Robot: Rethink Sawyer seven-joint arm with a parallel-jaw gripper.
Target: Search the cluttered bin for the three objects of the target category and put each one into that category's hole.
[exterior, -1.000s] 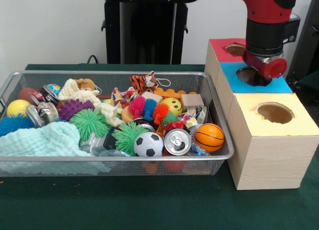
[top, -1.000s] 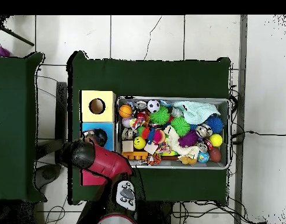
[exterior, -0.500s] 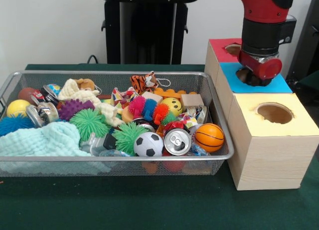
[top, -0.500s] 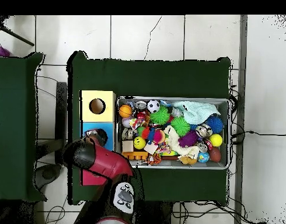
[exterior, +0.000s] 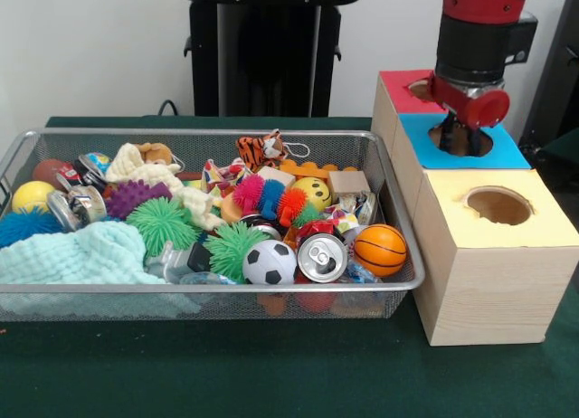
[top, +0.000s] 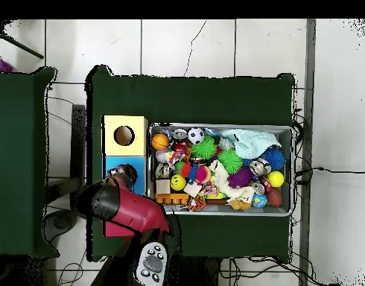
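Note:
The silver wire-mesh bin [exterior: 208, 288] fills the left and middle of the front view, packed with toys. A see-through wrinkly bottle [exterior: 169, 261] lies near the front between two green spiky balls. Another clear glinting piece with blue [exterior: 360, 272] shows under the basketball; I cannot tell how many bottles there are. My gripper [exterior: 459, 137] reaches down into the round hole of the blue-topped box [exterior: 416, 139], right of the bin. I see nothing in it. In the overhead view the red arm [top: 122, 208] covers the gripper, and the bin [top: 223, 125] lies to its right.
Three wooden boxes stand in a row beside the bin: yellow-topped [exterior: 543, 226] nearest the camera, then blue, then red [exterior: 403, 85]. The bin holds metal cans [exterior: 321, 257], a football [exterior: 270, 263], a basketball [exterior: 380, 249], spiky balls, a mint cloth [exterior: 81, 255] and soft toys.
The arm has lifted, so the gripper has risen a little in the blue box's hole. The things in the bin have not moved.

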